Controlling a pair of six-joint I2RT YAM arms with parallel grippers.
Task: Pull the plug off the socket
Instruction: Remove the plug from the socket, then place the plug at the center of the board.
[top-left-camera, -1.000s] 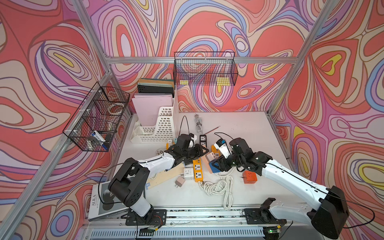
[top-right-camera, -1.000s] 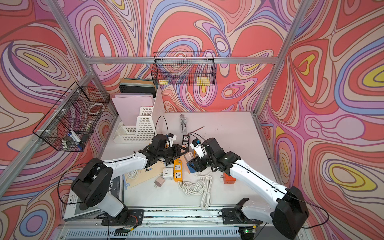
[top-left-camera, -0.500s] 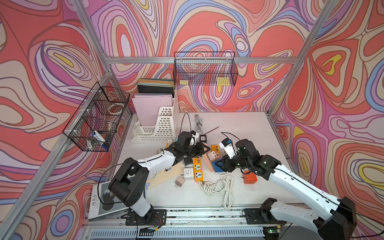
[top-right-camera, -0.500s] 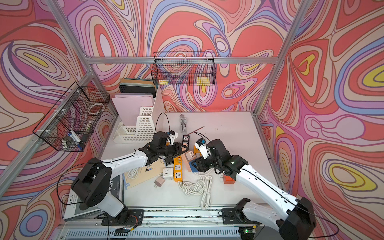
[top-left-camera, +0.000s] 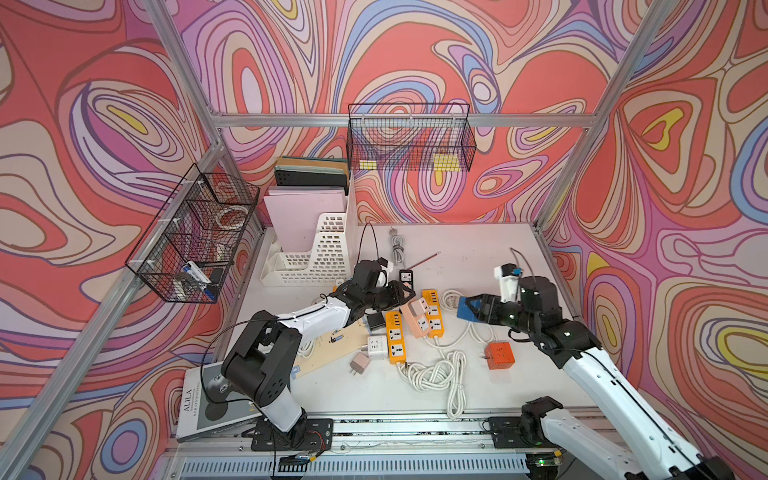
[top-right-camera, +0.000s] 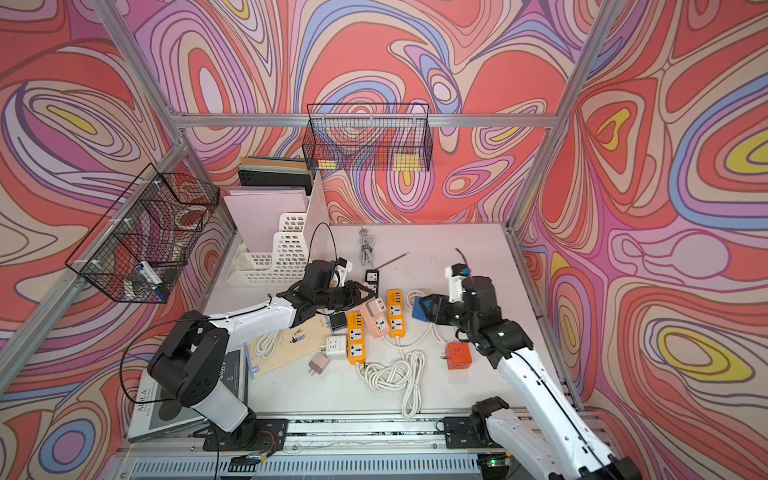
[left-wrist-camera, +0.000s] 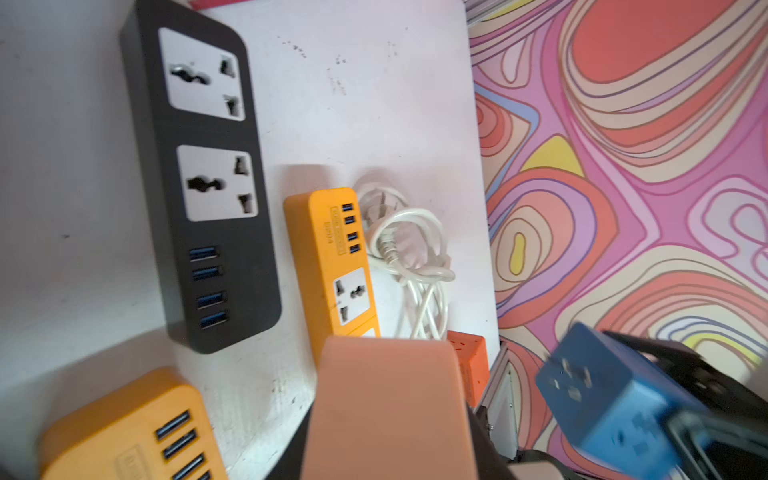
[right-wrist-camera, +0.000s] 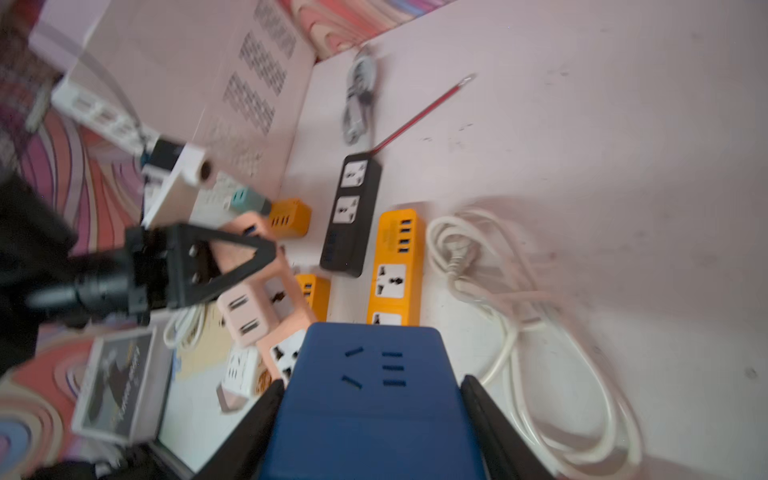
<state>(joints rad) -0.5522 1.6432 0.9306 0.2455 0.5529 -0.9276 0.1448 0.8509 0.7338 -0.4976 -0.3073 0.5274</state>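
Two claws engaged. Left claw (top-left-camera: 406, 296) clamps one end of the salmon-pink plastic power strip (top-left-camera: 419, 318) on the white desk (top-left-camera: 478, 257); right claw (top-left-camera: 473, 311) grips the blue plastic cube plug (right-wrist-camera: 365, 415), held aloft, apart from the strip. Unplugging appears done; next: lower plug, release.

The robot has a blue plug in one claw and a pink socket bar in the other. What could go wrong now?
The blue plug hangs over the table in the right gripper; if it slips, it could drop onto the white cord. The left gripper pinches one end of the pink power strip, so it might twist and bump the orange power strips beside it.
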